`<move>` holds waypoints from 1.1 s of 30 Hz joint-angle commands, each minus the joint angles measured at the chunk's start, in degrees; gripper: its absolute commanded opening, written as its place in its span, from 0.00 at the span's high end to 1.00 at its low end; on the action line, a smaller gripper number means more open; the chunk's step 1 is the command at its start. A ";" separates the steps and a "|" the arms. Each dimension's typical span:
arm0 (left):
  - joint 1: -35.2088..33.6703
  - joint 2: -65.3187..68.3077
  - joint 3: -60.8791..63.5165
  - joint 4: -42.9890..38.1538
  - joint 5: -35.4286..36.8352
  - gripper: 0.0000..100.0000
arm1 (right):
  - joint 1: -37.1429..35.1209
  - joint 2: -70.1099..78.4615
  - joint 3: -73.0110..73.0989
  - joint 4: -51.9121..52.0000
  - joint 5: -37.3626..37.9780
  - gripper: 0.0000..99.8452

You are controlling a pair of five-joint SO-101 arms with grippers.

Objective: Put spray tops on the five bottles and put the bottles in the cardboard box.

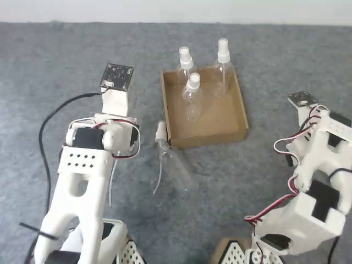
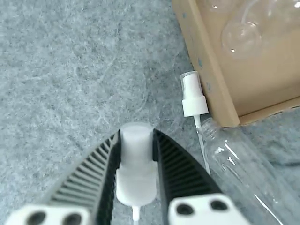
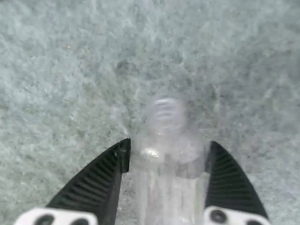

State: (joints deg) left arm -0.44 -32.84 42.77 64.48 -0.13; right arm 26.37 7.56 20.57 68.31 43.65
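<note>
One spray top [image 2: 136, 176] clamped in left gripper [image 2: 136, 135], angled down over carpet [image 2: 70, 70], right gripper [image 3: 168, 144] closing around uncapped bottle [image 3: 166, 173]

I see a counter [image 1: 264, 60] covered in grey carpet-like fabric. An open cardboard box [image 1: 212, 136] sits on it, and just beside the box's near corner a clear bottle [image 1: 176, 165] with a spray top lies on its side.

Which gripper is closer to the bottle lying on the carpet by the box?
Left. The left gripper, shut on a spray top, is close beside the lying bottle. The right gripper, closing on an uncapped bottle, is farther off, on the cardboard box's other side.
</note>
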 commanded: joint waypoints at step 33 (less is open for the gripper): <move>-5.19 -19.78 -34.33 -0.97 18.73 0.99 | -67.03 -49.45 19.52 -17.54 -31.03 0.99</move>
State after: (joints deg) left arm -1.67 -51.47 12.88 68.18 9.71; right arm -34.46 -39.12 38.24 56.97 13.41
